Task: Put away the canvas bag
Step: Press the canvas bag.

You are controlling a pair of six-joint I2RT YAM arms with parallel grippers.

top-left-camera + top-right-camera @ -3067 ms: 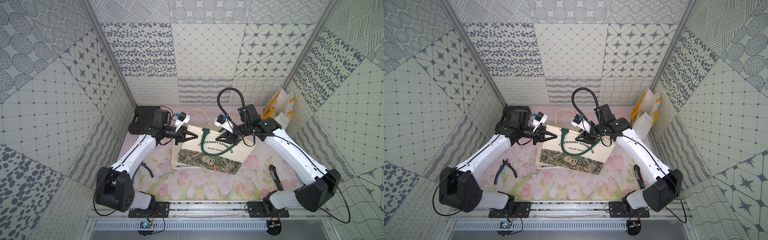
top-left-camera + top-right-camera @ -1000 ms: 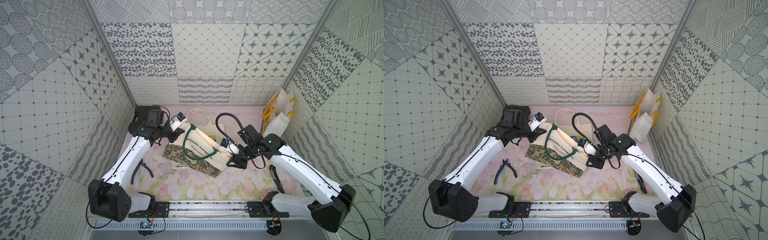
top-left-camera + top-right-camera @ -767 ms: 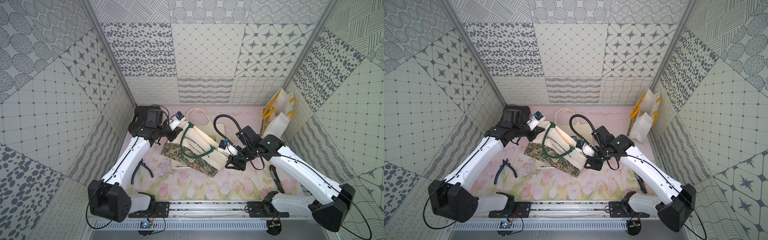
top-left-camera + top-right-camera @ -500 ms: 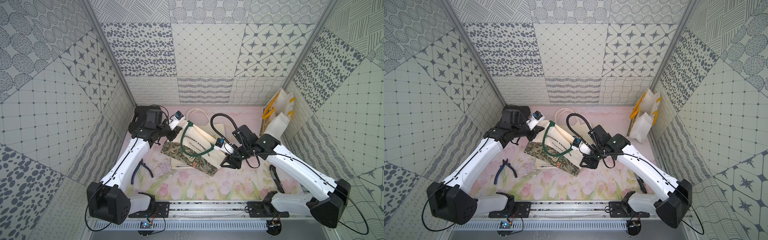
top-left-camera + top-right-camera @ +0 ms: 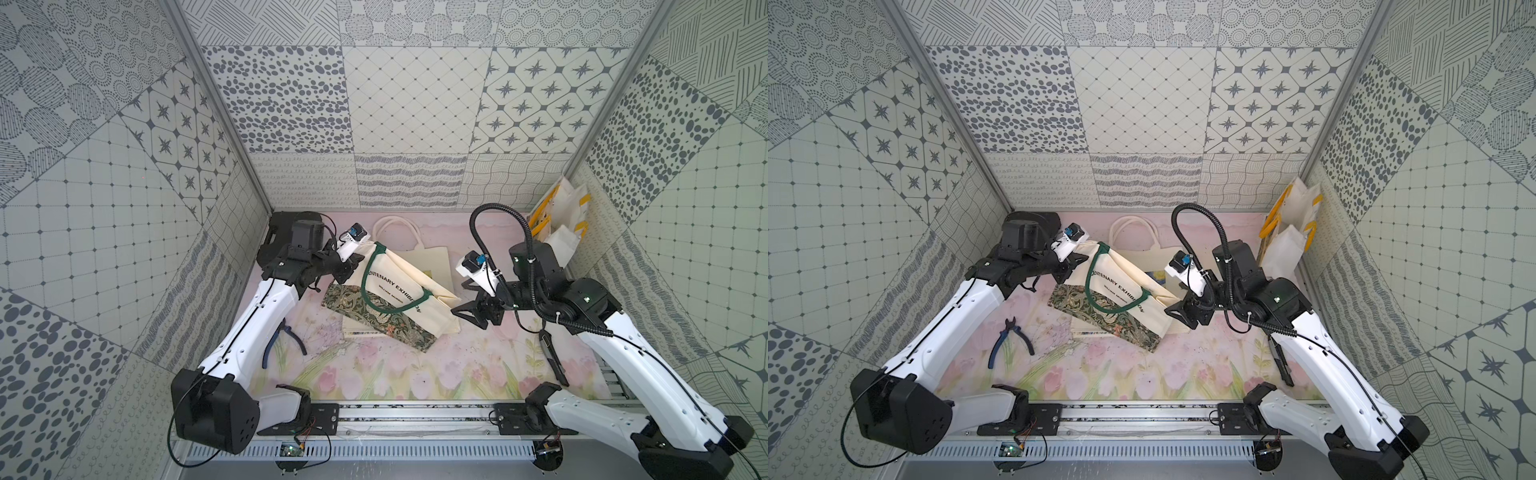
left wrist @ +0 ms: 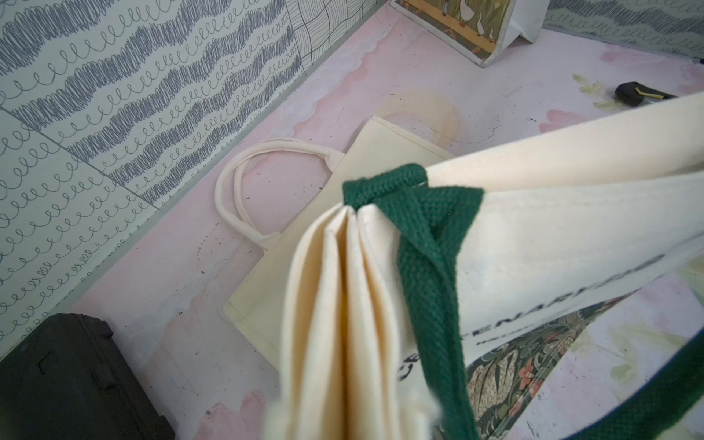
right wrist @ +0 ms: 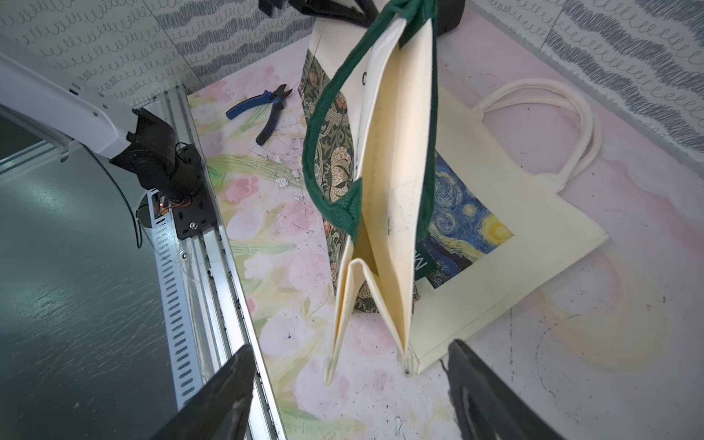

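Bag: the canvas bag [image 5: 399, 291] hangs tilted, one top corner raised, its lower edge on the counter [image 5: 374, 374] and partly over a flat cream bag [image 5: 428, 257].
Left hand [image 5: 353, 266]: pinching the raised corner by the green strap.
Right hand [image 5: 465, 301]: spread wide just beside the bag's other end (gripping nothing).
Risk: held by one corner, the cloth may sag or slip free.
Second risk: dragging it could pull the cream bag along.
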